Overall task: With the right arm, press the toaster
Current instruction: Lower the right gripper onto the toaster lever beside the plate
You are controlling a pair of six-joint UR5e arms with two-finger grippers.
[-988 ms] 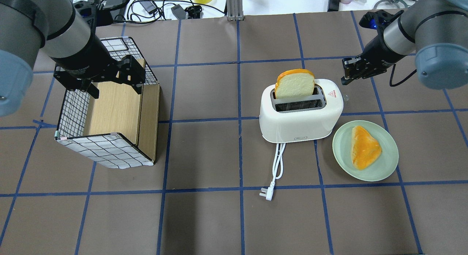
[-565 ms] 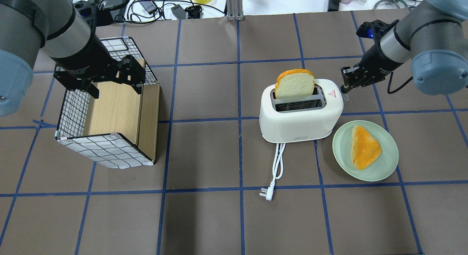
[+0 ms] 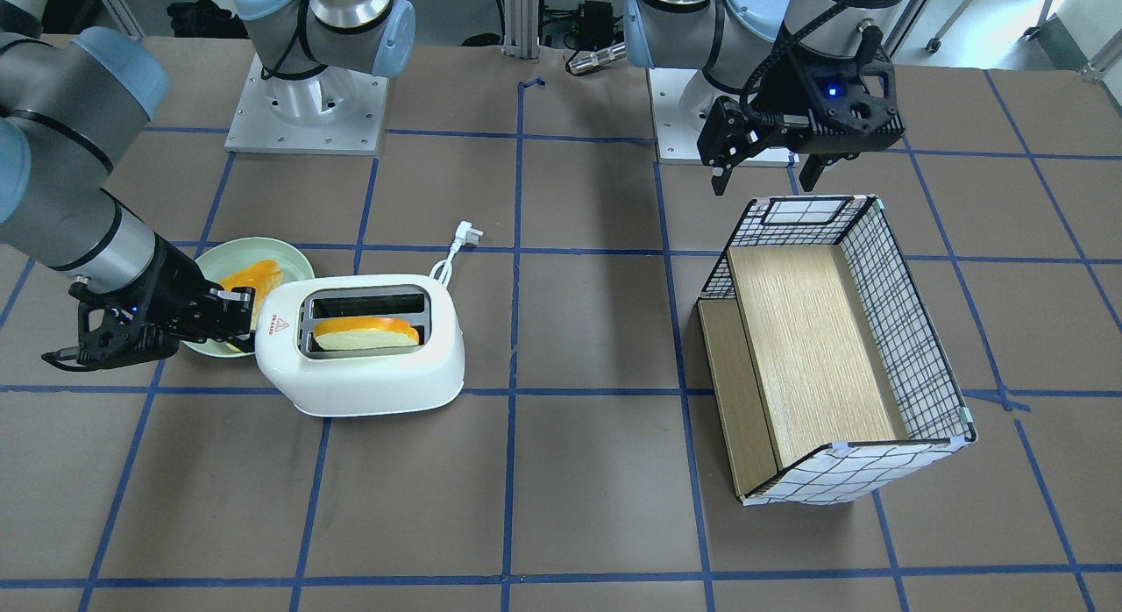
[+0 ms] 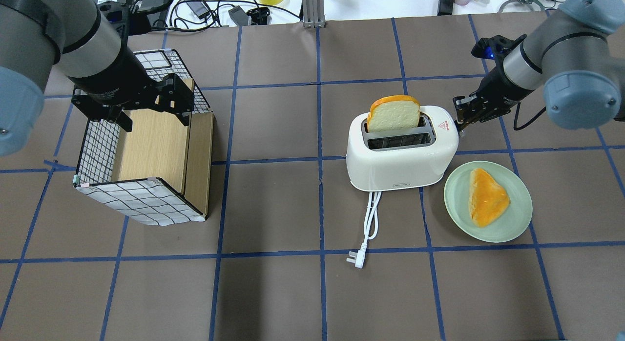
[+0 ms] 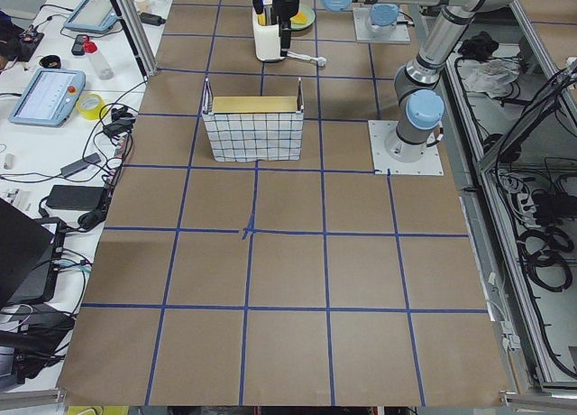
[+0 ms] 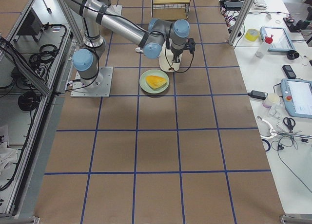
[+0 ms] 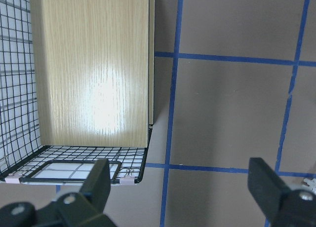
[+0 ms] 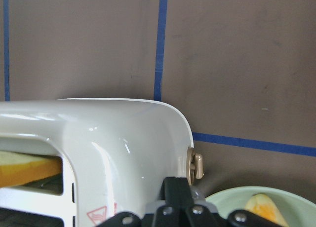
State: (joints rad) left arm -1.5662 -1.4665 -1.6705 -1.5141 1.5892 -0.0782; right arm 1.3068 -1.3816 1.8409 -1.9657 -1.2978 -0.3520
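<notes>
The white toaster stands right of the table's centre, with a slice of bread upright in its far slot. It also shows in the front view and the right wrist view. My right gripper is shut and empty. It sits right at the toaster's right end, beside the red triangle label. In the right wrist view its tips are right by a beige knob on that end. My left gripper hangs open and empty over the wire basket.
A pale green plate holding an orange-topped slice lies close to the toaster's right front corner. The white cord and plug trail toward the near edge. The basket with its wooden floor stands on the left.
My right gripper has moved left and down, from beside the toaster's far right corner to right against its end. The left arm and toaster have not moved; the bread has sunk slightly.
</notes>
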